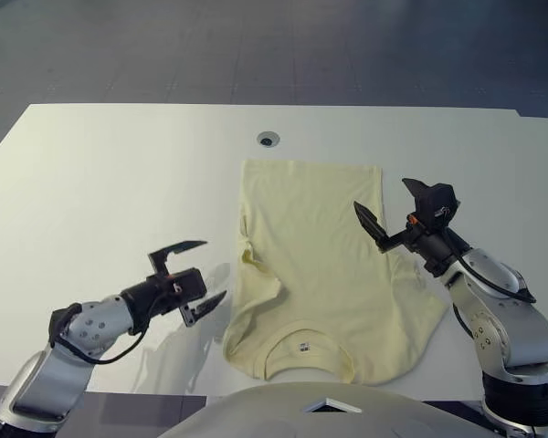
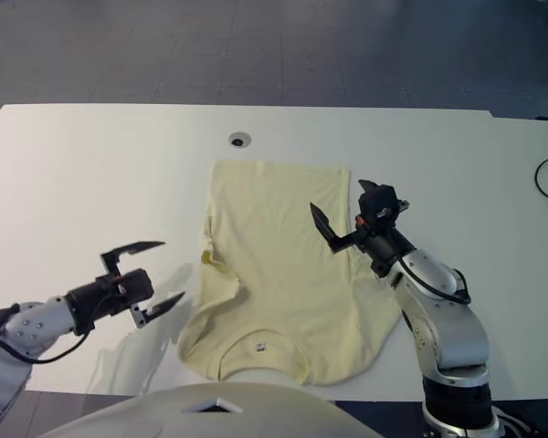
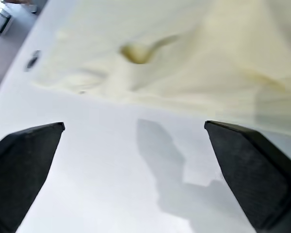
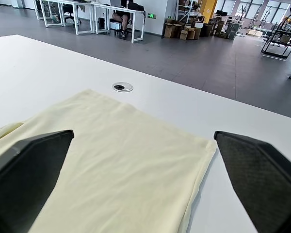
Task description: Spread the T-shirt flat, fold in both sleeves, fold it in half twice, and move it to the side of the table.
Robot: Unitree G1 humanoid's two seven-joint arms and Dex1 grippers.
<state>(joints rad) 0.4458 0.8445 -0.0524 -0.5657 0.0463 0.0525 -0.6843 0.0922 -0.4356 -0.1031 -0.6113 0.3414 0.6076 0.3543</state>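
**Head views, items counted**
- T-shirt [image 1: 315,274], 1: pale yellow, lying on the middle of the table, collar at the near edge by the robot, hem on the far side. The hem edge is straight. The robot-left side is rumpled, with a raised crease midway down. A small label sits inside the collar.
- Table [image 1: 100,173], 1: white.
- Grommet [image 1: 268,139], 1: round, set in the tabletop just beyond the hem.
- Left gripper [image 1: 215,269], 1: claw spread wide and holding nothing, over bare table just beside the shirt's left edge, apart from the cloth.
- Right gripper [image 1: 380,192], 1: claw spread wide and holding nothing, over the shirt's right edge.
- Cable [image 2: 539,176], 1: black loop on the tabletop at the right border of the right eye view, which the left eye view does not reach.

**Left wrist view**
- Shows the crease close up as a small darker loop in the cloth.
- The two fingers [image 3: 24,170] stand far apart, with bare tabletop and their shadow between them.

**Right wrist view**
- Adds the room behind: desks [image 4: 77,7] and cardboard boxes [image 4: 177,30].
- The two fingers [image 4: 252,165] stand far apart, with smooth cloth lying between them.
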